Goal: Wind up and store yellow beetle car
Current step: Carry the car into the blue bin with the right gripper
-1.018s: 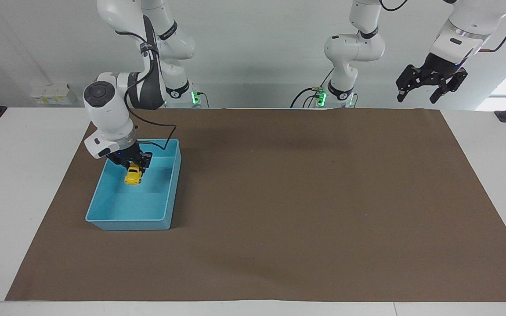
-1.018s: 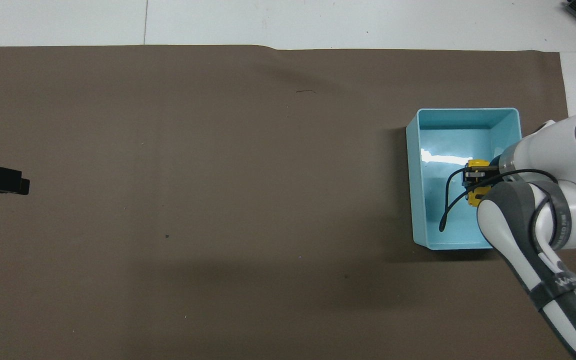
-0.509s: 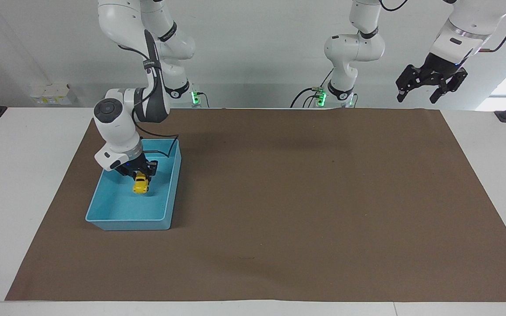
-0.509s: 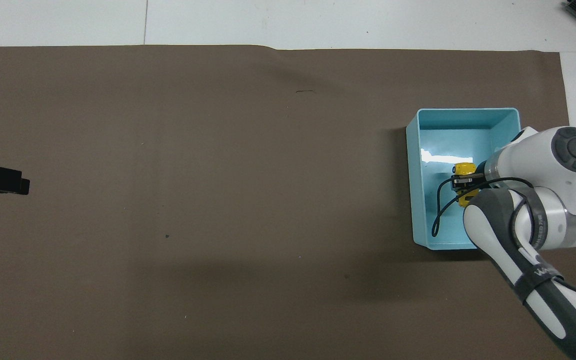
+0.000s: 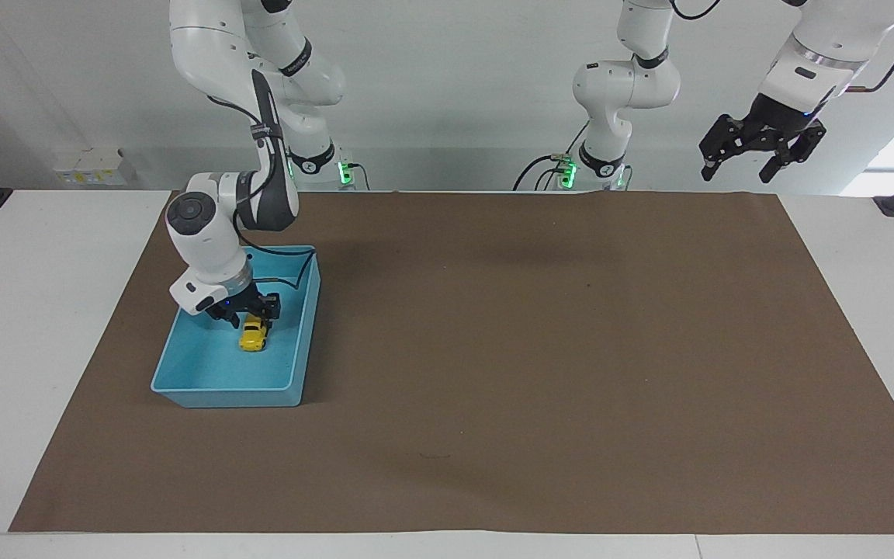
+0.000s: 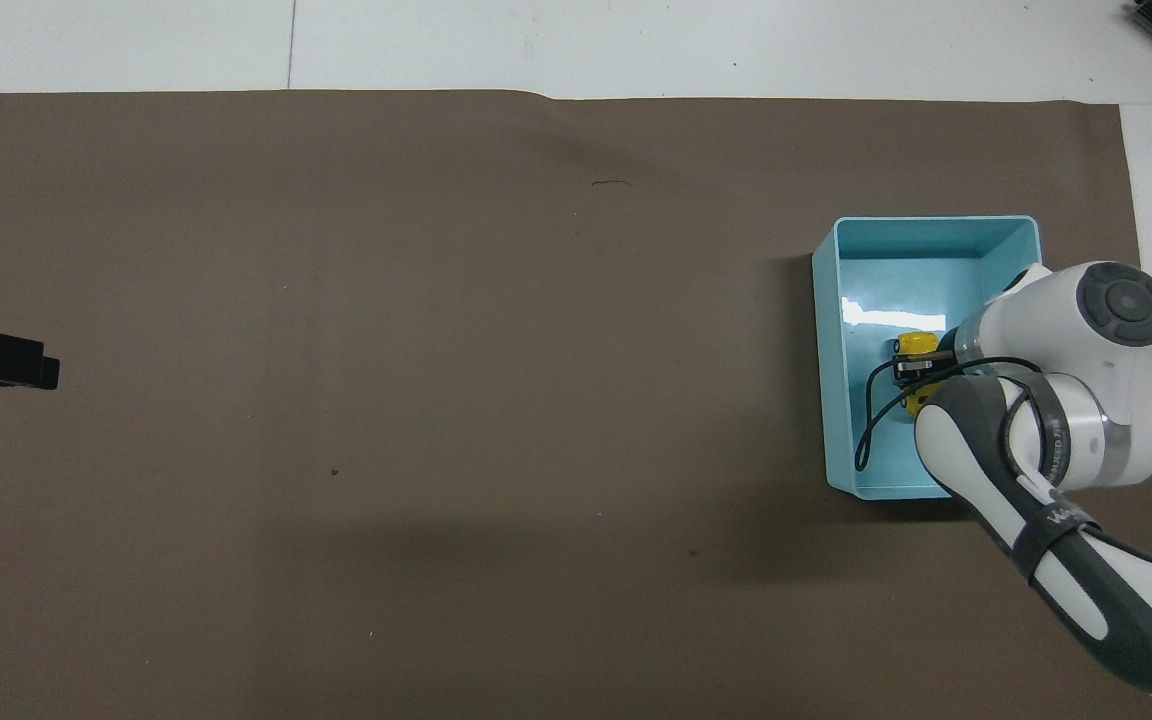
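Already the yellow beetle car (image 5: 253,334) is set in the blue bin (image 5: 183,379); the right gripper (image 5: 247,312), over it, is opening. The left gripper (image 5: 760,147) waits, jaws open.

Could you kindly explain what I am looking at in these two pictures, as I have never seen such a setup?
These are two robot arms at a table covered by a brown mat. One picture faces the robots from across the table; the other looks down from above their end. The right claw is down inside a light blue bin at the right arm's end, directly over a tiny yellow beetle car that sits on the bin's floor. Whether the claw grips the car is unclear. The left claw waits open, raised over the middle of the mat's edge at the left arm's end.
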Controlling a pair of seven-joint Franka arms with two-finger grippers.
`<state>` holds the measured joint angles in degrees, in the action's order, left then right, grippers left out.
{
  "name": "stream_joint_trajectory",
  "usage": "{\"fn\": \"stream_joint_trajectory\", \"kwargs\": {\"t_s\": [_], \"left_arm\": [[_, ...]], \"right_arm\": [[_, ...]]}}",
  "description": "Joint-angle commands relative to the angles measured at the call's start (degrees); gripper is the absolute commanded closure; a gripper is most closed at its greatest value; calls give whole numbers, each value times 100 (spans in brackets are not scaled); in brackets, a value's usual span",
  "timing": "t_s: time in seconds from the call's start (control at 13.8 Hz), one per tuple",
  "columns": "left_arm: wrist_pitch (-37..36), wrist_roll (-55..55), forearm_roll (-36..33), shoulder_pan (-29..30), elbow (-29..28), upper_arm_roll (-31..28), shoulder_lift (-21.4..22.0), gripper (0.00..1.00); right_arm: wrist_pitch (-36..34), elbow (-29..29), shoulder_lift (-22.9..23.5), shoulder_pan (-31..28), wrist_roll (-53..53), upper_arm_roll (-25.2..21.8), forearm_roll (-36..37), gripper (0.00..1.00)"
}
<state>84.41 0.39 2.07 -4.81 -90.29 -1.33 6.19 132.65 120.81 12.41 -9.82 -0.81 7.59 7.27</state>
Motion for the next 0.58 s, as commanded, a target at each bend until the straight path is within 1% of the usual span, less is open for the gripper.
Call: {"fn": "stream_joint_trajectory", "kwargs": {"t_s": [0.0,0.15,0.29,0.51], "left_arm": [[-100,31,56,68,38,27,40,0],[-100,40,56,68,20,27,40,0],[-100,40,56,68,20,27,40,0],[-100,67,-5,7,47,45,14,0]], "right_arm": [[-413,-293,-177,-3,116,59,117,0],[-871,-679,-221,-2,116,103,108,0],[-1083,-988,-256,6,125,111,29,0],[-1679,-1444,-283,24,125,120,29,0]]}}
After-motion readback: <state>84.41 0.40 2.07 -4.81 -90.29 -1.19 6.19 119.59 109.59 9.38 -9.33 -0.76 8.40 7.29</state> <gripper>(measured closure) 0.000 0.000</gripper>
